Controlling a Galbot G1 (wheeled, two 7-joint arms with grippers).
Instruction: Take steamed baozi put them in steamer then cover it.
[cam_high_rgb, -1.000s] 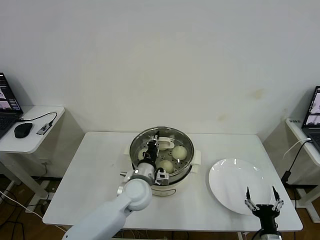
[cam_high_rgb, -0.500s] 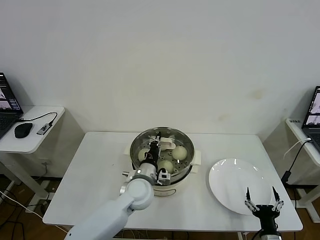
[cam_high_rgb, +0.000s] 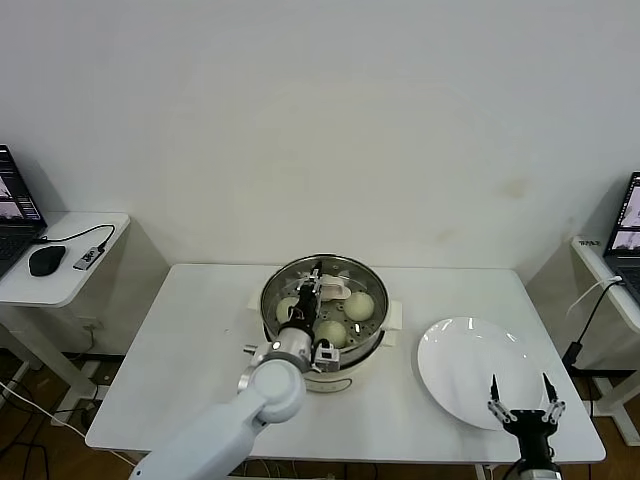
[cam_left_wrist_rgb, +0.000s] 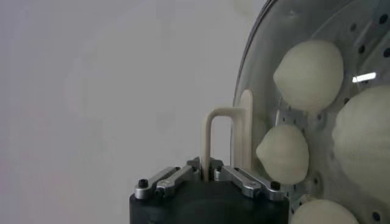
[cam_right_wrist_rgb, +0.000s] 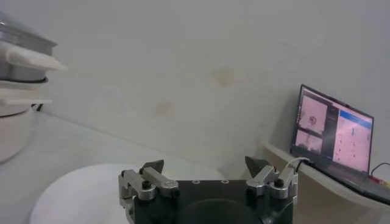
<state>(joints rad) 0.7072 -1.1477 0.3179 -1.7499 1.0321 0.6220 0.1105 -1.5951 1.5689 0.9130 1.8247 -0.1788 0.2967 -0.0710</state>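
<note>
The steamer (cam_high_rgb: 372, 345) stands mid-table with the glass cover (cam_high_rgb: 340, 272) lying on its rim. Through the glass I see several baozi (cam_high_rgb: 358, 305) on the perforated tray; the left wrist view shows them too (cam_left_wrist_rgb: 308, 73). My left gripper (cam_high_rgb: 308, 292) reaches over the cover from the near side. Its jaws straddle the cover's cream handle (cam_left_wrist_rgb: 207, 137) and stand slightly apart, with a thin gap beside the bar. My right gripper (cam_high_rgb: 520, 397) hangs wide open over the near edge of the white plate (cam_high_rgb: 470, 365), holding nothing.
The plate lies to the right of the steamer and is bare. Side tables with a laptop (cam_high_rgb: 12, 215), a mouse (cam_high_rgb: 46, 260) and cables flank the white table (cam_high_rgb: 190, 350). The right wrist view shows the steamer's side (cam_right_wrist_rgb: 18, 55) and another laptop (cam_right_wrist_rgb: 335, 137).
The cover has come down from a slight tilt to sit flat on the steamer. My left jaws have loosened around its handle. The right arm has stayed where it was.
</note>
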